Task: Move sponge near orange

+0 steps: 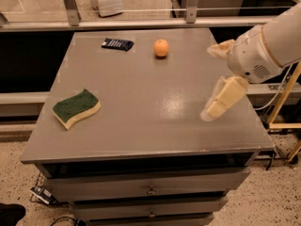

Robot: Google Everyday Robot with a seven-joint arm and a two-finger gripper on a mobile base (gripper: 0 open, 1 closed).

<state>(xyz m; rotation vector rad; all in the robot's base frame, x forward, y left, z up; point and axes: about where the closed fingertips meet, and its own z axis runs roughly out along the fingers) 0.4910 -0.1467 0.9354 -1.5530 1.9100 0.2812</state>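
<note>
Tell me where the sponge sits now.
The sponge lies near the table's left edge in the camera view, toward the front, far from the orange; the gripper hovers over the right side.

The gripper (209, 82) is held low over the right side of the table (141, 140), its fingers spread apart. From the jaws across to the sponge (76, 108), which is set well apart near the opposite edge, only bare tabletop is seen, so a level path is offered. Beyond the jaws, toward the far edge, the orange (161, 47) is placed, and past it the dark-blue packet (117, 44); open surface is kept between these and the sponge. Behind the far edge, passage is closed by a railing (190, 4).
</note>
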